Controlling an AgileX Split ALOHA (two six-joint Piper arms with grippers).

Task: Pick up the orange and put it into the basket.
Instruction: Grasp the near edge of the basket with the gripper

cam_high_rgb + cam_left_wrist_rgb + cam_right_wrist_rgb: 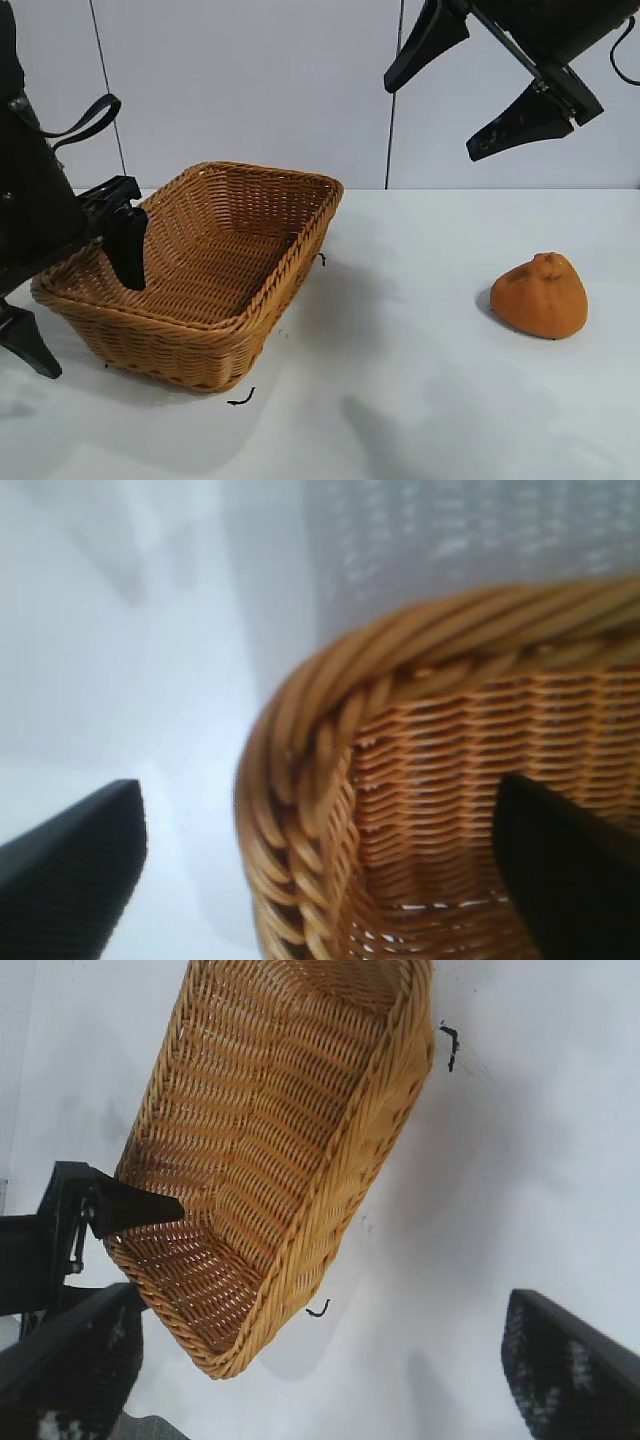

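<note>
The orange (540, 295) sits on the white table at the right, apart from both grippers. The wicker basket (255, 300) stands at the left and holds nothing. My left gripper (92, 328) is open and straddles the basket's left corner rim, with one finger inside and one outside. In the left wrist view the rim (300, 740) lies between its fingers (80, 865). My right gripper (430, 120) is open and empty, high above the table between basket and orange. Its wrist view shows the basket (370, 1140) but not the orange.
Small black scraps lie on the table by the basket's front corner (240, 398) and its right side (322, 260). A white wall stands behind the table. Bare table surface (400, 340) separates the basket from the orange.
</note>
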